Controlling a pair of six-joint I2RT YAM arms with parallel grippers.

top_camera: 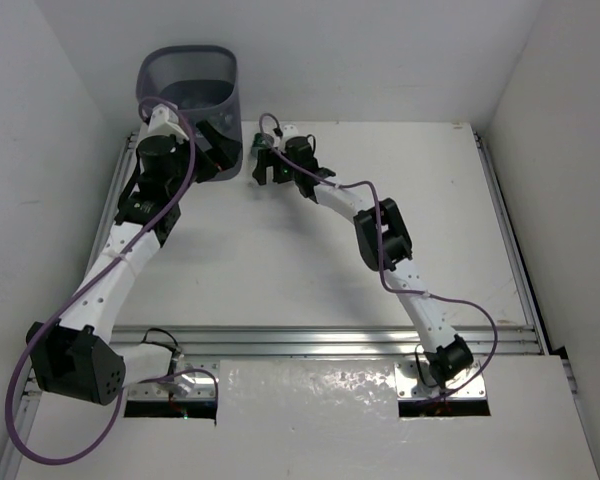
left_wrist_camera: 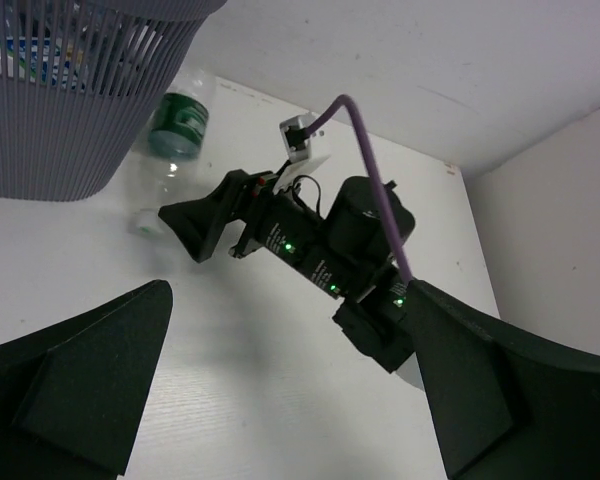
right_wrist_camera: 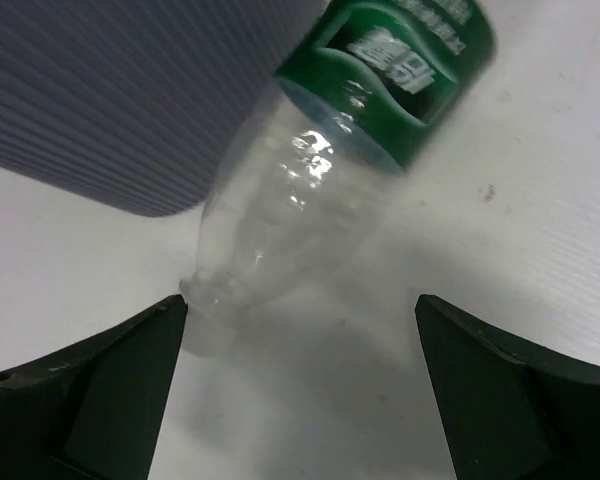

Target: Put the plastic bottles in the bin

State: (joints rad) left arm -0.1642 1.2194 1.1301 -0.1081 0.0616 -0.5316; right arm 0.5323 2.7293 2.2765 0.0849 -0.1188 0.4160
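A clear plastic bottle (right_wrist_camera: 310,190) with a dark green label lies on the white table against the foot of the dark grey bin (right_wrist_camera: 120,90). Its cap end points at my right gripper (right_wrist_camera: 300,330), which is open, the cap just beside the left fingertip (right_wrist_camera: 150,340). The left wrist view shows the same bottle (left_wrist_camera: 175,130) beside the bin (left_wrist_camera: 70,110), with the right gripper (left_wrist_camera: 195,225) just short of it. My left gripper (left_wrist_camera: 290,400) hangs open and empty above the table. From above, the left gripper (top_camera: 215,152) is by the bin (top_camera: 190,80); the right gripper (top_camera: 264,170) is to its right.
Blue-labelled bottles (left_wrist_camera: 40,55) show through the bin's slats. White walls close in the table (top_camera: 310,270) at the back and on both sides. A metal rail (top_camera: 330,340) crosses near the arm bases. A purple cable (left_wrist_camera: 370,160) runs along the right arm.
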